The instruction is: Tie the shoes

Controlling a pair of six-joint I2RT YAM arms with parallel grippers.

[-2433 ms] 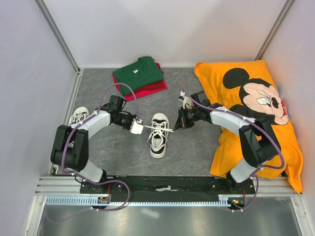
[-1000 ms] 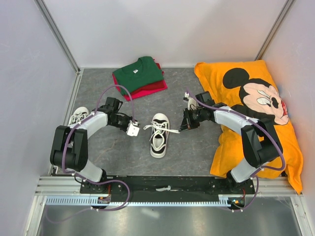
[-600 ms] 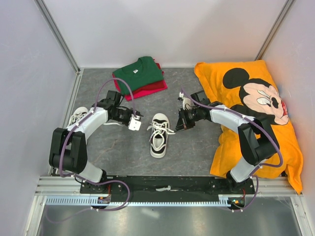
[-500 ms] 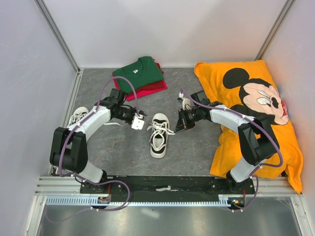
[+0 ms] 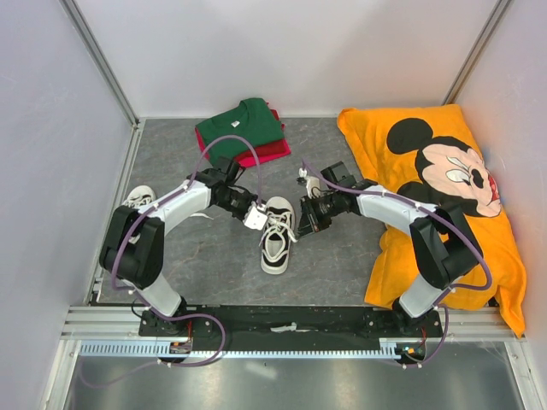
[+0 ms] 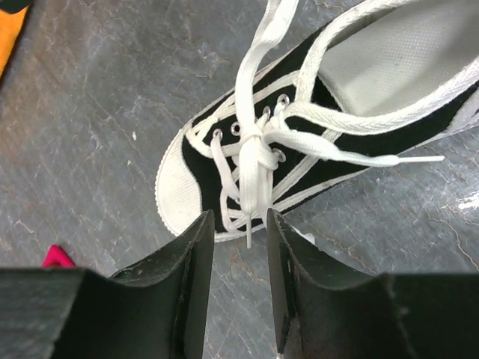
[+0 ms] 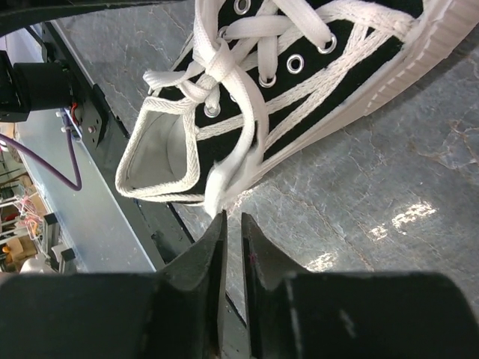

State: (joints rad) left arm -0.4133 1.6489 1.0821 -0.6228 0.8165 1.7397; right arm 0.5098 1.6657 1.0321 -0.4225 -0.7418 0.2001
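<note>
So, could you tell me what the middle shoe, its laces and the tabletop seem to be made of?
Middle shoe: probably canvas; matte dark cloth-like upper. Laces: flat woven fabric, likely cotton; weave shows. Tabletop: grey marbled sheet with faint sheen, perhaps vinyl or stone-look laminate.

White-shelled arms (image 5: 179,203) with black joints, looping purple cables (image 5: 229,137) alongside; black bases (image 5: 162,323) on a black rail (image 5: 291,318); matte black wedge fingers (image 6: 193,277).

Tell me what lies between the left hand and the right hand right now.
One black-and-white shoe lies there, its laces directly in line between the left hand and the right hand. The top view shows this.
</note>
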